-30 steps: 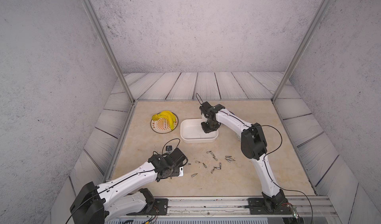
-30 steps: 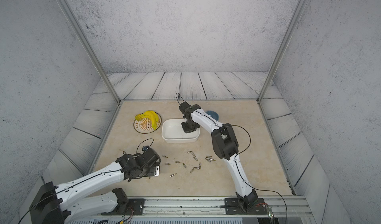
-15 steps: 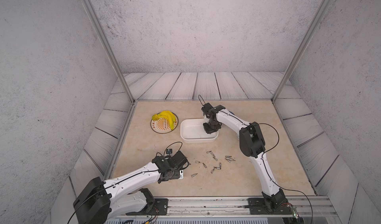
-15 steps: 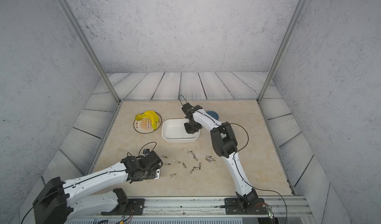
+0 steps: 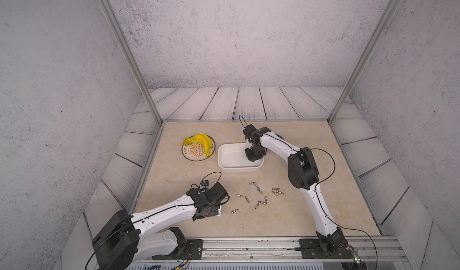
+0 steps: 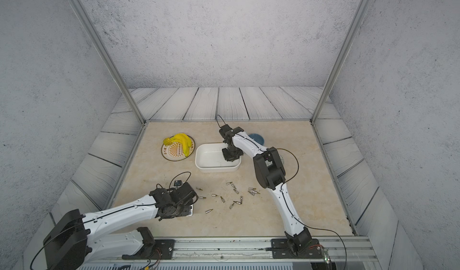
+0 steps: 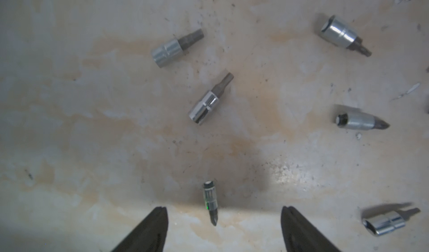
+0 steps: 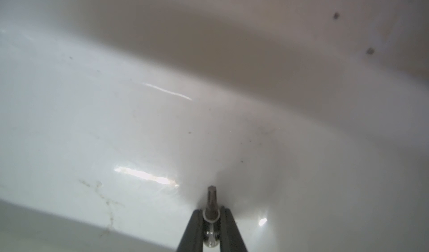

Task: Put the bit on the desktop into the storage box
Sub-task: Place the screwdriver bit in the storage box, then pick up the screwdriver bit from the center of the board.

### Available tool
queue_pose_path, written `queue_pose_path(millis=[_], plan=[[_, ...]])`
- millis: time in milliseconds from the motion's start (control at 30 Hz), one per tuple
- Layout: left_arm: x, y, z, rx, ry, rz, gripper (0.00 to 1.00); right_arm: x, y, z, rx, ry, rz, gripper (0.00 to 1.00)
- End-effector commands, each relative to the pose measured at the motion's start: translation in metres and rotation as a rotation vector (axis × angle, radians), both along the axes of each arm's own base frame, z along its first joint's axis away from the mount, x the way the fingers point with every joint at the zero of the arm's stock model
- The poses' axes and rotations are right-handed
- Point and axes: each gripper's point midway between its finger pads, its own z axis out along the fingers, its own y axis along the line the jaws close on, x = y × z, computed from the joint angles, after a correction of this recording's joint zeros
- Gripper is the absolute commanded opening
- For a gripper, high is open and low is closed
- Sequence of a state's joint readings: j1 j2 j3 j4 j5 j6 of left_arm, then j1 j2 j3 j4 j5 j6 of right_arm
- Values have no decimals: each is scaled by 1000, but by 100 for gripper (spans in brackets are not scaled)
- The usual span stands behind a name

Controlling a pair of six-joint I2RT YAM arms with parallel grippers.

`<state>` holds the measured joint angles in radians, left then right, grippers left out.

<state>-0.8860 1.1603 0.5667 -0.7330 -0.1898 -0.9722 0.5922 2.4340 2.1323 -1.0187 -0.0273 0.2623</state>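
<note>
My right gripper (image 8: 211,208) reaches down inside the white storage box (image 5: 225,168), low over its floor (image 8: 92,123). It is shut on a small chrome bit (image 8: 212,198) whose dark tip sticks out past the fingertips. In both top views its black body (image 5: 252,156) (image 6: 230,158) hangs over the box's right end. My left gripper (image 7: 224,208) is open just above the beige desktop (image 5: 273,221). A chrome bit with a dark pointed tip (image 7: 211,204) lies loose between its fingertips, touching neither. Several more bits (image 5: 258,191) (image 7: 209,100) lie scattered on the desktop.
A bunch of yellow bananas (image 5: 199,142) rests on a round patterned plate (image 5: 196,156) left of the box. A blue bowl (image 6: 256,138) shows behind the right arm. Aluminium rails and grey plank panels (image 5: 124,166) border the desktop.
The right gripper has sunk lower into the box with its bit. The left arm has settled closer over the loose bits and its jaws have narrowed a little.
</note>
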Motion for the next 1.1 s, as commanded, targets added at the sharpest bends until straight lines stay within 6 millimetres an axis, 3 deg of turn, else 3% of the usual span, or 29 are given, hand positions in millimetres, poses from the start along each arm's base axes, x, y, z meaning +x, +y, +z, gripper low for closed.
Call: queue_pose_path(millis=[0,267,500,733,900,1067], plan=[[-5,9,-5,46,16,15,72,-4,2,-4,4,26,1,37],[-6,19,-7,82,10,32,63,2,6,18,35,-18,12,49],[-6,25,-10,112,5,36,50,8,13,76,120,-126,29,53],[-1,25,-9,101,-17,37,41,1,5,122,138,-199,38,53],[0,21,-12,85,-6,29,41,-2,-4,140,127,-235,36,53],[-1,8,-17,50,32,10,42,-3,-7,145,119,-247,36,53]])
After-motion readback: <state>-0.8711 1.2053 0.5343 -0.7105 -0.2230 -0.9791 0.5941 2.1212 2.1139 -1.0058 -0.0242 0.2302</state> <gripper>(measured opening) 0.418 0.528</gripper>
